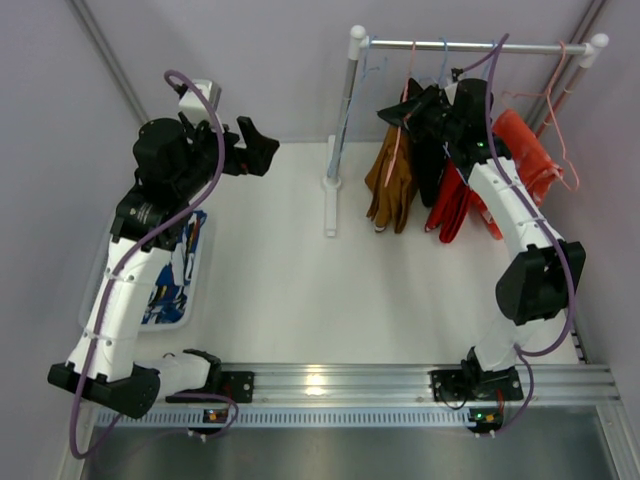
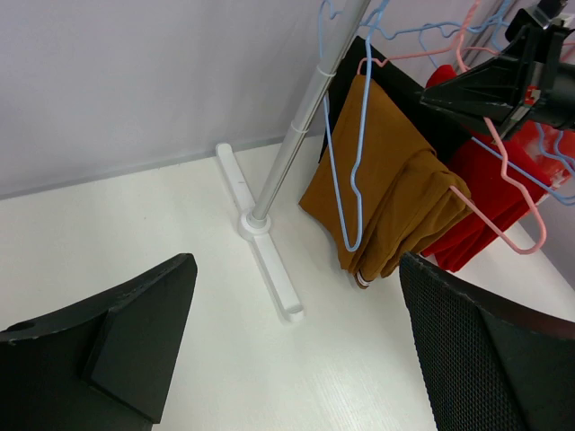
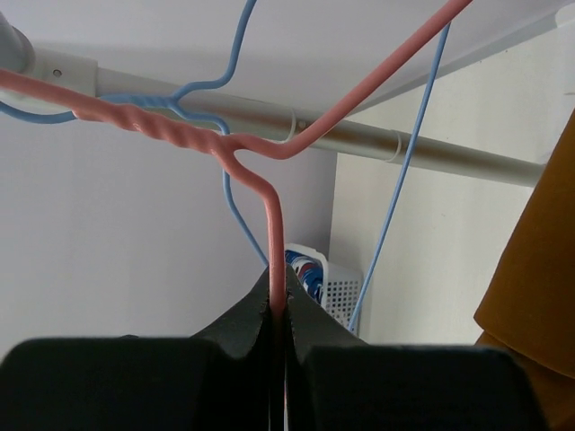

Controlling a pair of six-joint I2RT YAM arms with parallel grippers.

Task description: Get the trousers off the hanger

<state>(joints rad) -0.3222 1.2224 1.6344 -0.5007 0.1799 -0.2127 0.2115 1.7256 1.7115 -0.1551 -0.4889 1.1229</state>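
Tan-brown trousers (image 1: 392,185) hang folded over a pink hanger (image 1: 401,140) on the rack's rail (image 1: 480,46). Black trousers (image 1: 432,165) and red trousers (image 1: 452,208) hang beside them to the right. My right gripper (image 1: 412,108) is shut on the pink hanger's wire (image 3: 275,224) just below its twisted neck, under the rail (image 3: 359,136). My left gripper (image 1: 262,150) is open and empty, raised above the table left of the rack; its view shows the tan-brown trousers (image 2: 395,189) and red trousers (image 2: 490,193). Blue patterned trousers (image 1: 168,285) lie in a white basket (image 1: 197,290).
The rack's pole (image 1: 345,110) and white foot (image 1: 330,205) stand mid-table. An orange-red garment (image 1: 525,150) hangs at the rail's right end. An empty blue hanger hangs near the pole. Grey walls close in behind and on both sides.
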